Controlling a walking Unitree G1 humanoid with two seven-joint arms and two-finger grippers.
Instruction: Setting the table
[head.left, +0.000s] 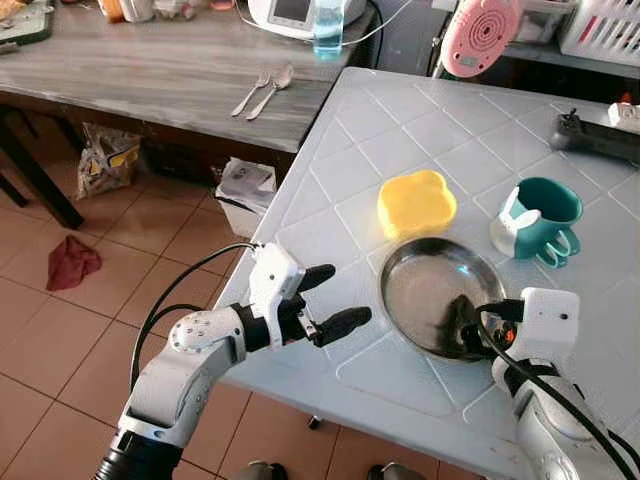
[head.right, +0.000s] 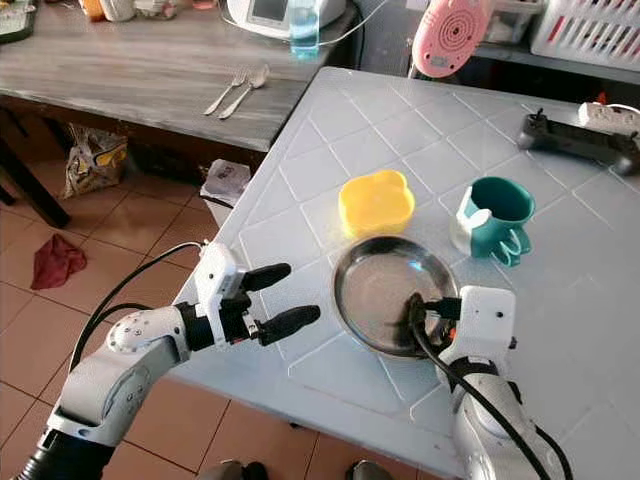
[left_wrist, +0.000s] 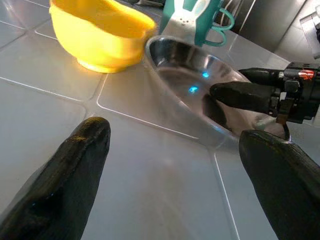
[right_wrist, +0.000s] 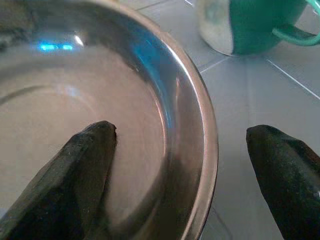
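Right claw (right_wrist: 175, 165) spread wide astride steel bowl (head.left: 425, 285) rim, left claw (head.left: 328, 300) open, empty

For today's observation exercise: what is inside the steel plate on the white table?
Inside the steel plate sits one black finger of the right gripper; the other is outside its rim. The rest of its surface is bare and reflective. The gripper hides part of the near rim.

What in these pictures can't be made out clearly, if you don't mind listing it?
- Whether the right gripper touches the steel plate: its open fingers straddle the rim in the right wrist view, but contact is unclear.
- The near plate rim in the head views, hidden by the right wrist.
- The fork and spoon on the wooden table: too small for detail.
- The white basket, cut off by the frame edge.
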